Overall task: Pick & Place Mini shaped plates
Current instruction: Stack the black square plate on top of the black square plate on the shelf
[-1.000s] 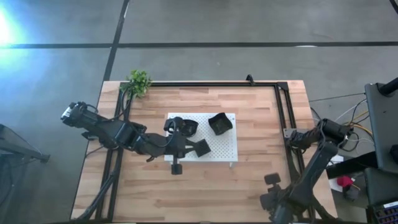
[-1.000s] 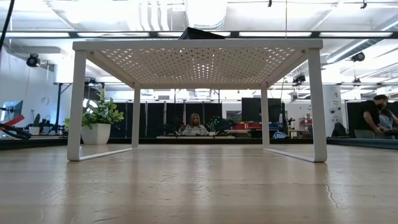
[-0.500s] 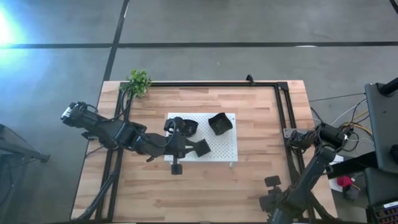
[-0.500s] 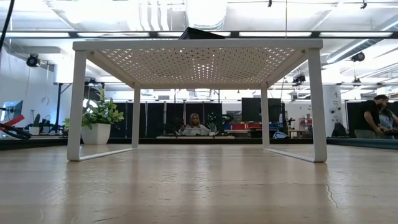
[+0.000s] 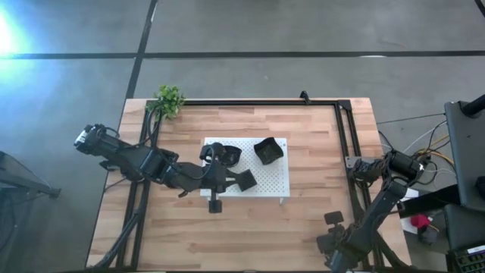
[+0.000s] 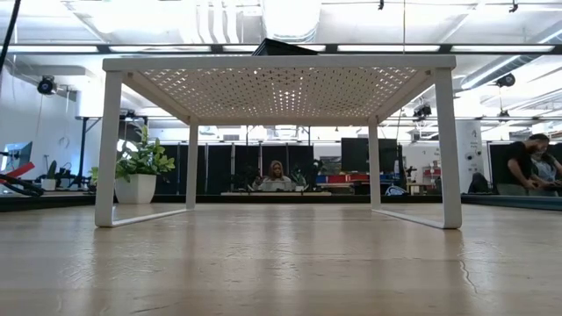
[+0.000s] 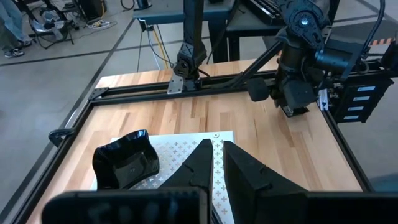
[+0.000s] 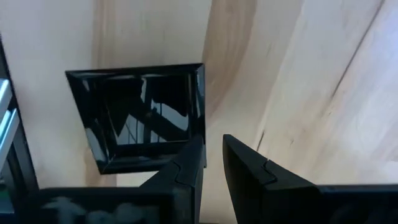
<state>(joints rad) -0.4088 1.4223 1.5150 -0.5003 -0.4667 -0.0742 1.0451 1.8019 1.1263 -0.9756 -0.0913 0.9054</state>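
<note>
Worktop [image 5: 303, 220] of pale wood carried a white perforated board [image 5: 274, 173] on legs, and on it sat black plates: a wavy one [image 5: 267, 150], another [image 5: 226, 155] toward the left, and a diamond one [image 5: 245, 180]. The left claw [image 5: 231, 179] reached over the board with its fingers nearly together just beside the diamond plate; whether it pinched that plate I could not tell. The right claw [image 8: 213, 163], fingers close together and empty, hung over a square plate [image 8: 140, 118] lying on the bare wood. Picking looked in hand; next, the right claw would need to spread and descend on that rim.
</note>
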